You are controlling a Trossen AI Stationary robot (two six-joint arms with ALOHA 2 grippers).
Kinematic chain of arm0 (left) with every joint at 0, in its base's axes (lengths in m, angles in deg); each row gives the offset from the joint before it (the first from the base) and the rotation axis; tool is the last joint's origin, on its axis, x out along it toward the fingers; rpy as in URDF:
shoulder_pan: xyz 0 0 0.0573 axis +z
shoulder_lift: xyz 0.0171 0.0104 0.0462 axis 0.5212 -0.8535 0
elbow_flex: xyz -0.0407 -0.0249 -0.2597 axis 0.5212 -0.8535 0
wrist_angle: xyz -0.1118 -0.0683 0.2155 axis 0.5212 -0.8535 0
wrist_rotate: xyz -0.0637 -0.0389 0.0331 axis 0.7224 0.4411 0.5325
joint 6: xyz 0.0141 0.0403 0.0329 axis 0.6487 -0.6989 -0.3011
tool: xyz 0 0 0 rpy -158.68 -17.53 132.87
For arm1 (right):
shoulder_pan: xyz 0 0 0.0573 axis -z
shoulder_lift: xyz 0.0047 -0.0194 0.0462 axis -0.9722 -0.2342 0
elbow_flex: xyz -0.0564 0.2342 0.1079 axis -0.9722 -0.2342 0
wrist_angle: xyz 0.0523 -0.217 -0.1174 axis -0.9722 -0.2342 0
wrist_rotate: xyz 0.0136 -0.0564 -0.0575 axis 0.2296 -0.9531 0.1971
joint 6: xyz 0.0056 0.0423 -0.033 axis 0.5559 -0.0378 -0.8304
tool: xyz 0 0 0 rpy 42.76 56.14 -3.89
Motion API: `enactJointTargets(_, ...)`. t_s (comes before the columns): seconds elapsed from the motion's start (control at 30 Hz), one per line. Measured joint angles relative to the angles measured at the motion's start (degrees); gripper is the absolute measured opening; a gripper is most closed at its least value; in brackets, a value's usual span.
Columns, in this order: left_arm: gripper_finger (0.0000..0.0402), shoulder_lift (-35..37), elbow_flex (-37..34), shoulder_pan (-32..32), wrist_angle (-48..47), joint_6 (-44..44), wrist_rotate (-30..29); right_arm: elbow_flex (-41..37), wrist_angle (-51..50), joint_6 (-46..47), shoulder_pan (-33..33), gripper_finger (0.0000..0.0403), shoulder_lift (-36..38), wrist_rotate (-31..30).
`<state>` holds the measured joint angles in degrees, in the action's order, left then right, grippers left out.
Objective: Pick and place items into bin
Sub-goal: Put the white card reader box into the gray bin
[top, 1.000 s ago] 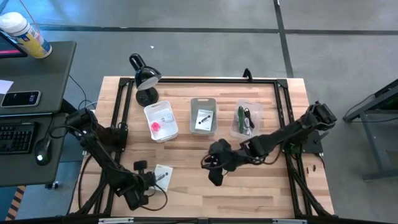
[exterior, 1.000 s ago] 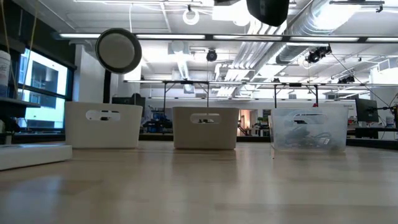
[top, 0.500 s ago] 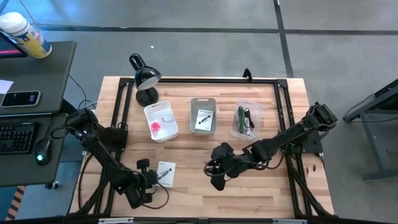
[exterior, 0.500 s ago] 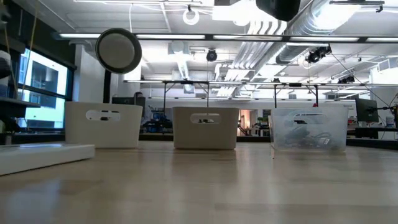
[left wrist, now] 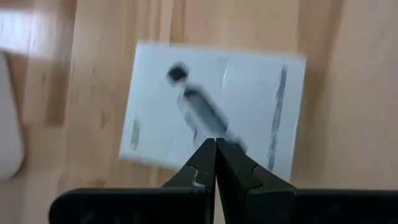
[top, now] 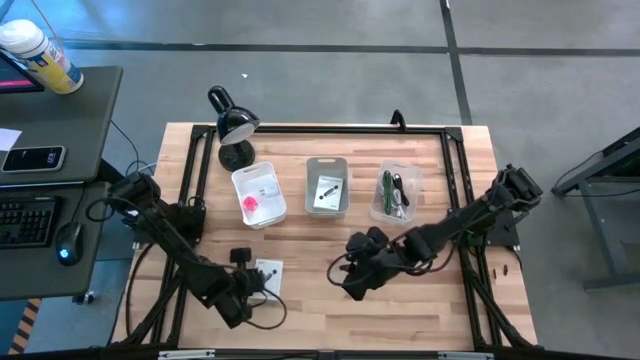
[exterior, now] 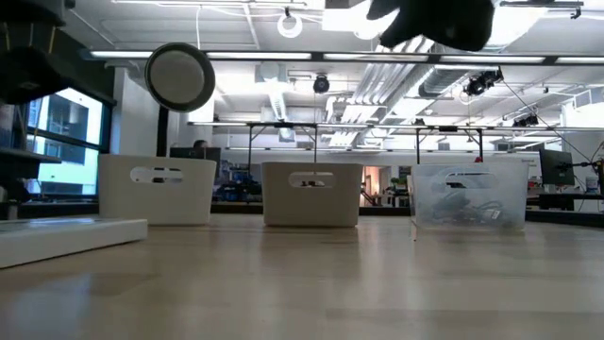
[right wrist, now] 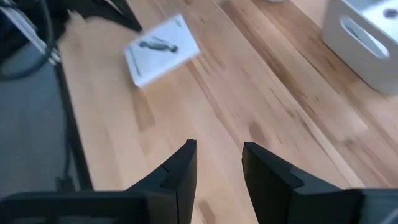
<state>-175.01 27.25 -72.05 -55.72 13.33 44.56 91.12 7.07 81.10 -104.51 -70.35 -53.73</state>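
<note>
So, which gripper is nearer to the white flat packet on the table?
Left. The left gripper hangs just over the white flat packet, fingers shut. The right gripper is empty, off toward the table's middle.

A white flat packet (top: 267, 275) with a dark part is laid flat on the table; a second packet (top: 327, 192), a pink cube (top: 250, 205) and cords (top: 392, 192) are seen in bins

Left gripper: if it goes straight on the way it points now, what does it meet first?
Most likely the white flat packet lying on the table. The shut left gripper points right at it, though the gap between them is unclear.
</note>
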Motion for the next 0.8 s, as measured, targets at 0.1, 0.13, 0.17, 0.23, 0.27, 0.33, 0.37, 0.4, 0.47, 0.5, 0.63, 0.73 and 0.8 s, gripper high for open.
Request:
enactJointTargets(0.1, 0.0, 0.02, 0.54, -0.39, -5.25, 0.36, 3.32, -0.02, -2.33, 1.42, -0.77, 0.0119, 0.0, -0.63)
enactJointTargets(0.13, 0.0, 0.02, 0.36, -0.39, -6.17, 0.39, 4.22, -0.03, -2.52, 1.57, -1.01, 0.0119, 0.0, -1.11)
enactJointTargets(0.17, 0.0, 0.02, 0.01, -0.51, -5.98, 0.56, 4.72, -0.24, -2.22, 1.58, -1.2, 0.0119, 0.0, -1.74)
enactJointTargets(0.23, 0.0, 0.02, -1.07, -0.62, -4.0, 1.28, 5.48, -1.03, -0.83, 1.92, -1.37, 0.0119, 0.0, -2.47)
enactJointTargets(0.27, 0.0, 0.02, -1.71, -0.64, -3.14, 1.64, 5.65, -1.5, -0.15, 2.0, -1.41, 0.0119, 0.0, -2.49)
enactJointTargets(0.33, 0.0, 0.02, -2.86, -0.63, -0.94, 2.32, 6.43, -2.44, 2.09, 2.03, -1.39, 0.0119, -0.02, -2.26)
enactJointTargets(0.37, 0.0, -0.08, -3.38, -0.63, -0.22, 2.8, 6.84, -3.03, 3.7, 2.1, -1.36, 0.0119, -0.02, -2.17)
enactJointTargets(0.4, 0.0, -0.3, -3.71, -0.61, 0.04, 3.32, 6.99, -3.64, 5.01, 2.25, -1.37, 0.0119, -0.02, -2.12)
enactJointTargets(0.47, 0.0, -0.44, -4.09, -0.61, 0.19, 4.02, 6.81, -4.48, 6.61, 2.44, -1.35, 0.0119, -0.02, -1.99)
enactJointTargets(0.5, 0.0, -0.42, -4.1, -0.63, 0.53, 4.19, 6.64, -4.71, 7.22, 2.44, -1.38, 0.0119, -0.02, -1.94)
enactJointTargets(0.63, 0.0, -0.42, -4.49, -0.58, 1.24, 3.7, 5.99, -5.34, 8.39, 3.43, -1.68, 0.0119, -0.02, -2.31)
enactJointTargets(0.73, 0.0, -0.39, -5.04, -0.57, 3.92, 3.37, 4.86, -5.35, 8.49, 3.48, -1.66, 0.0119, -0.02, -2.35)
enactJointTargets(0.8, 0.0, -0.39, -5.94, -0.14, 6.08, 3.32, 4.49, -5.35, 8.48, 3.45, -1.61, 0.0119, -0.02, -2.44)
